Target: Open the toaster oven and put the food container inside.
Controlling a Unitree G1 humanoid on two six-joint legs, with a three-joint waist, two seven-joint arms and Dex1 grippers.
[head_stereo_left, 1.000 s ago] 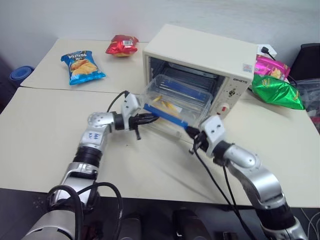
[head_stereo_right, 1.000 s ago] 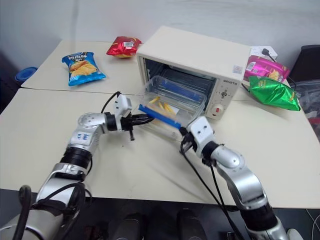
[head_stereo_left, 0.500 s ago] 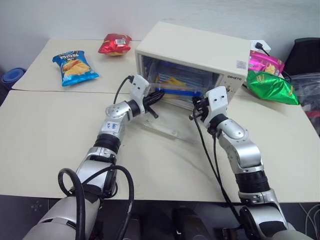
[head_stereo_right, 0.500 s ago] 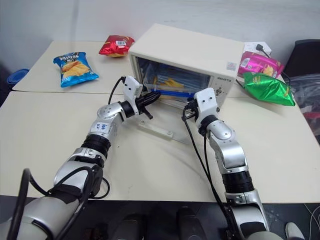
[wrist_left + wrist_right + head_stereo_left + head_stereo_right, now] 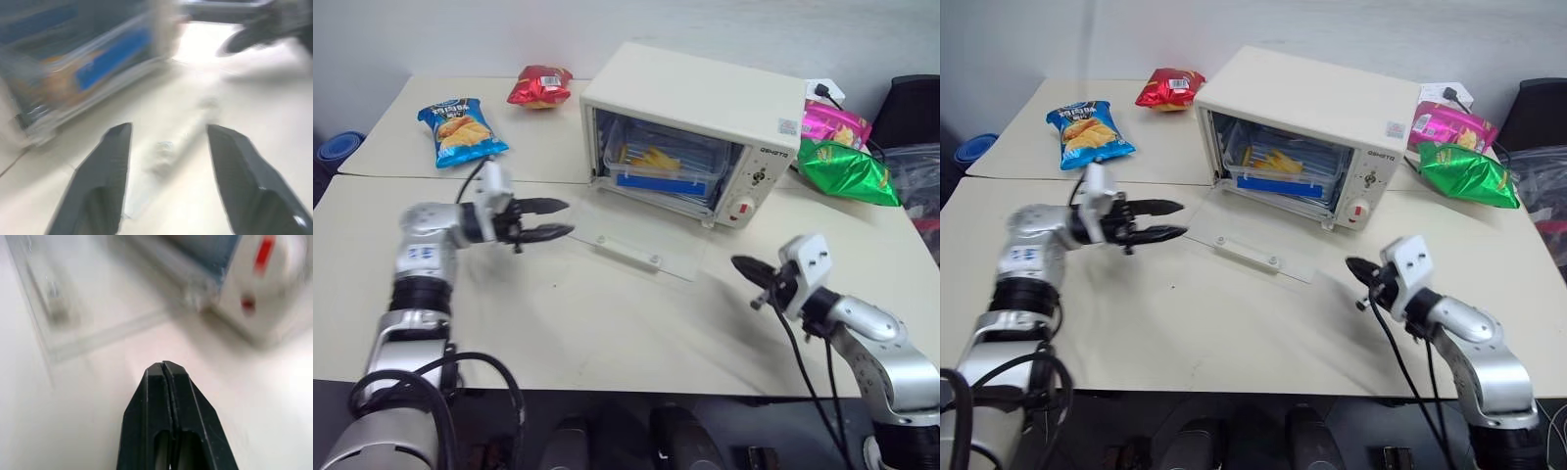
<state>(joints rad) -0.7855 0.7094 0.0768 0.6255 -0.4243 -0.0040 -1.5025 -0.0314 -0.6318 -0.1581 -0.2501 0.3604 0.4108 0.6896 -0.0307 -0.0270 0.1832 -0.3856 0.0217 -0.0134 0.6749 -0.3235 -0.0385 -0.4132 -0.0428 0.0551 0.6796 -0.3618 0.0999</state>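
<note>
Left gripper (image 5: 553,218) spread, empty — right gripper (image 5: 740,264) closed, empty.

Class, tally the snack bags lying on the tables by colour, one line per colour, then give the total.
Blue bag: 1
Red bag: 1
Pink bag: 1
Green bag: 1
Total: 4

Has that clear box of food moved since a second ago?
Yes. The food container went from the doorway, held by both grippers, deeper into the toaster oven, where it now sits on the rack.
</note>
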